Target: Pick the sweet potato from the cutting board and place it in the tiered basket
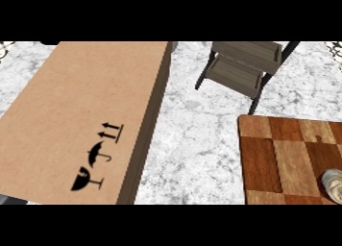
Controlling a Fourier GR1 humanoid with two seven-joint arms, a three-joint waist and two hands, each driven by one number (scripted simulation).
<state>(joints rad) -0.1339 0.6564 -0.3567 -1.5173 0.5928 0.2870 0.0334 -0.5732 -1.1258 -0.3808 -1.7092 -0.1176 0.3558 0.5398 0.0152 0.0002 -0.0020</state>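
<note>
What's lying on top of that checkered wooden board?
On the cutting board lies one pale lumpy item near its right edge, partly cut off by the view. Anything beneath it is hidden.

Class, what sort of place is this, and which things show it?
Probably a kitchen counter: a marbled worktop bearing a checkered wooden cutting board and a tiered basket, beside a cardboard box.

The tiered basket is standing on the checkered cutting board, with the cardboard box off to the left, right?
Not quite. The head view shows the tiered basket standing on the marble counter, beyond the cutting board, not on it. The cardboard box is indeed off to the left.
</note>
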